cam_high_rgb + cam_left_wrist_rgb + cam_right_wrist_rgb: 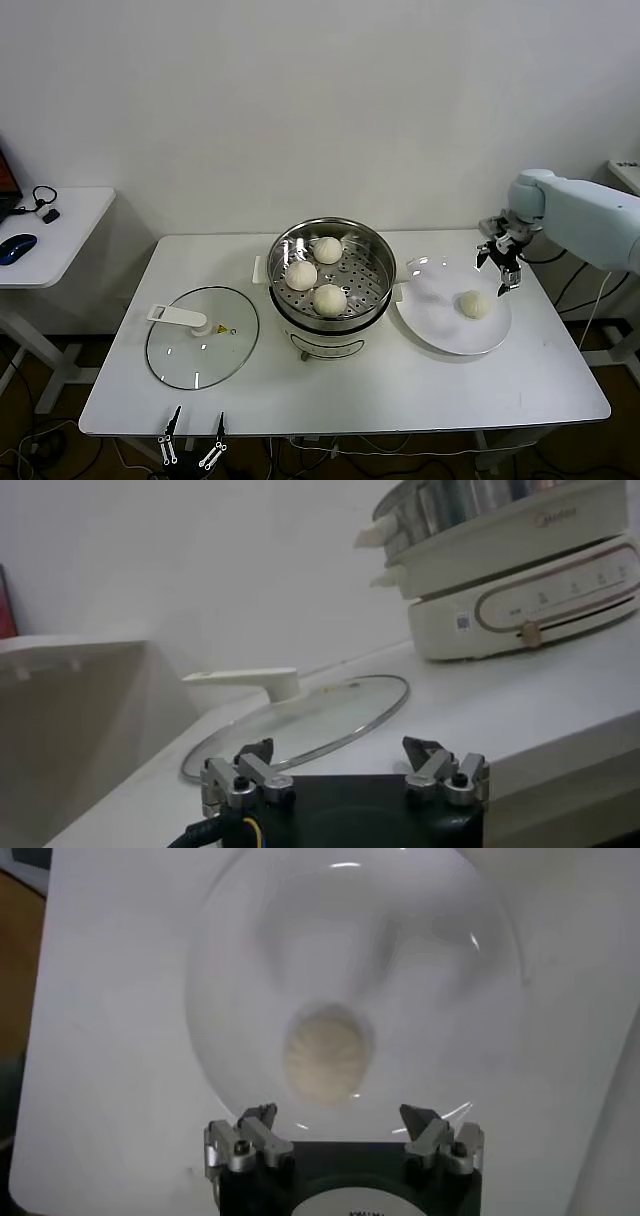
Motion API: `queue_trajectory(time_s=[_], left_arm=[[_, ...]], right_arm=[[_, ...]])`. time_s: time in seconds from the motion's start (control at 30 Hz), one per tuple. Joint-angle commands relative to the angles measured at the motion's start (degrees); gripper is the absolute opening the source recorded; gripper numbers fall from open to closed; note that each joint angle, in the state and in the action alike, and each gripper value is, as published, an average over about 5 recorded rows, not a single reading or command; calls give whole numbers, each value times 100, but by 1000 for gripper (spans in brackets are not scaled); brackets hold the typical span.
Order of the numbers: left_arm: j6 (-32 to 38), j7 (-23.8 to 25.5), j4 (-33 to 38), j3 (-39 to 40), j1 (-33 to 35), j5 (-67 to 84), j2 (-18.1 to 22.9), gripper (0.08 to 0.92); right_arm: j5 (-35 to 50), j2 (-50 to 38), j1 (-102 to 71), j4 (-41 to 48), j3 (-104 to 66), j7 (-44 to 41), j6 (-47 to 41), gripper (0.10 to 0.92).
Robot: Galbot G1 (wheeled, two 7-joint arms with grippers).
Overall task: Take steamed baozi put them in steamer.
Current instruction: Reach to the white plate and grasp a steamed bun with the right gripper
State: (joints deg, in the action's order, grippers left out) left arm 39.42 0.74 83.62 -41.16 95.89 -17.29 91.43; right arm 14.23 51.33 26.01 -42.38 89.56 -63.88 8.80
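Observation:
Three cream-white pleated baozi [329, 298] lie on the perforated tray of the shiny steel steamer [375, 285] at the table's middle. A fourth baozi [474, 304] lies on the white plate [440, 320] to the steamer's right; it also shows in the right wrist view [323, 1055]. My right gripper [502, 262] hangs open and empty in the air above the plate's far right side, above and a little behind that baozi [340, 1123]. My left gripper [193, 443] is open and empty, parked at the table's front edge at the left [343, 760].
A round glass lid [203, 350] with a white handle lies flat on the table left of the steamer; it also shows in the left wrist view [300, 720]. A side table [50, 225] with a mouse stands at far left. The white table's front edge [340, 425] is near.

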Motion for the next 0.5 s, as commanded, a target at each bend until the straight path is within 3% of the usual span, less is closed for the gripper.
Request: queue_trajectory(time_s=[0.03,0.5], left_arm=[[-35,14,-45,-6,6,-31,-20,823],[-47,15,-29,2,31,-90,-34,823]], right_arm=[[-484,94,-1012,720,-990,-19,21,823],[-742,273,-1439,1165,-1695,-6,160,823]])
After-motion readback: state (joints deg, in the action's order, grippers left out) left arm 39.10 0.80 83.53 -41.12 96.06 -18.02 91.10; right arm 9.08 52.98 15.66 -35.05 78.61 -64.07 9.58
